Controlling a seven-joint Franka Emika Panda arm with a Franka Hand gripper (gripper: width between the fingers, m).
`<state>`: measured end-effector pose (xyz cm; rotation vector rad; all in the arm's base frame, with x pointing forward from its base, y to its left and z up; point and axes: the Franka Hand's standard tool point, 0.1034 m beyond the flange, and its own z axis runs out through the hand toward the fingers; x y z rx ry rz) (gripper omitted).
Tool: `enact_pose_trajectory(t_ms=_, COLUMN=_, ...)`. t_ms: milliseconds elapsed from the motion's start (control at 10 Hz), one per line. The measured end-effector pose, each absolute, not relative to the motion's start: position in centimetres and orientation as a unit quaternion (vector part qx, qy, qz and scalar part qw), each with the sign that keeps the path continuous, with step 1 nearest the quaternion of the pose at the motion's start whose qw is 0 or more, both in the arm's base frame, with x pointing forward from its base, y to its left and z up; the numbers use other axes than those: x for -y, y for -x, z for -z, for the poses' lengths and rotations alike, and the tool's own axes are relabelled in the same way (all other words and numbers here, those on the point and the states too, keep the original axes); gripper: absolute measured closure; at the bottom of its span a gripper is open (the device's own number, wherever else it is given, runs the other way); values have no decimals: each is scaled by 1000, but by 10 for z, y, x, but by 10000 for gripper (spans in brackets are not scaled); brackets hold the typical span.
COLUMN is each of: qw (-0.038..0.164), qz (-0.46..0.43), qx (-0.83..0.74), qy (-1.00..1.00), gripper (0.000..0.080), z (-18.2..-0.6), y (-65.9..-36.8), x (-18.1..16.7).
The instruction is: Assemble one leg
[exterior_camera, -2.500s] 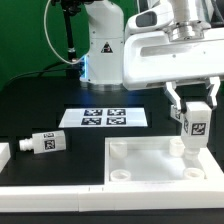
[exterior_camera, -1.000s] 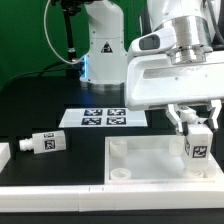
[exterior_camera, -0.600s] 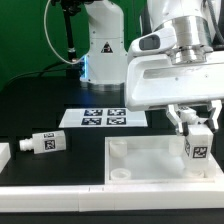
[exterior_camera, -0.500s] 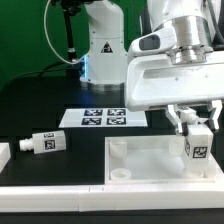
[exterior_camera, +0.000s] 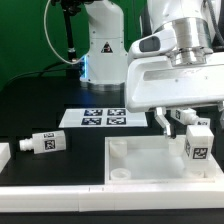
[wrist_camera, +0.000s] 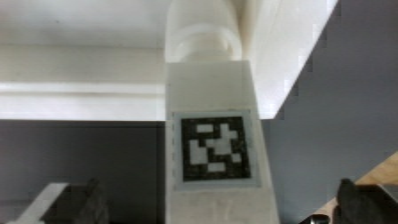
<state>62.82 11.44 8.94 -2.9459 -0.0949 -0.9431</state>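
A white leg [exterior_camera: 197, 141] with a black-and-white tag stands upright at the corner on the exterior view's right of the large white tabletop [exterior_camera: 140, 165]. My gripper [exterior_camera: 189, 120] is open around the leg's upper part, with its fingers spread apart on both sides and not touching it. In the wrist view the leg [wrist_camera: 217, 130] runs down the middle and meets a round socket on the tabletop [wrist_camera: 107, 50]. The dark fingertips [wrist_camera: 68, 205] sit far out on either side of my gripper [wrist_camera: 217, 206]. A second leg [exterior_camera: 45, 143] lies on its side on the black table.
The marker board [exterior_camera: 105, 117] lies flat behind the tabletop. The robot's white base [exterior_camera: 100, 45] stands at the back. A white part [exterior_camera: 4, 155] shows at the exterior view's left edge. A white rail [exterior_camera: 50, 192] runs along the front.
The fingers have spread apart and let go of the leg. The leg stays upright in the tabletop's corner.
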Motion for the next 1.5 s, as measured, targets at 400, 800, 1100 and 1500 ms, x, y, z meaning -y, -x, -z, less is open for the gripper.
enact_pose_trajectory(t_ms=400, qw=53, qz=179, qx=4, qy=982, gripper=151, z=-88, y=-642, x=-127)
enact_pose_trajectory(t_ms=800, qw=64, qz=50, qx=-8, qy=997, gripper=151, z=-82, y=-638, x=-118)
enact_pose_trajectory(t_ms=1100, qw=72, qz=-20, qx=-8, qy=997, gripper=151, z=-84, y=-633, x=-111)
enact_pose_trajectory(t_ms=1500, qw=72, qz=-19, qx=-13, qy=997, gripper=162, z=-84, y=-633, x=-111)
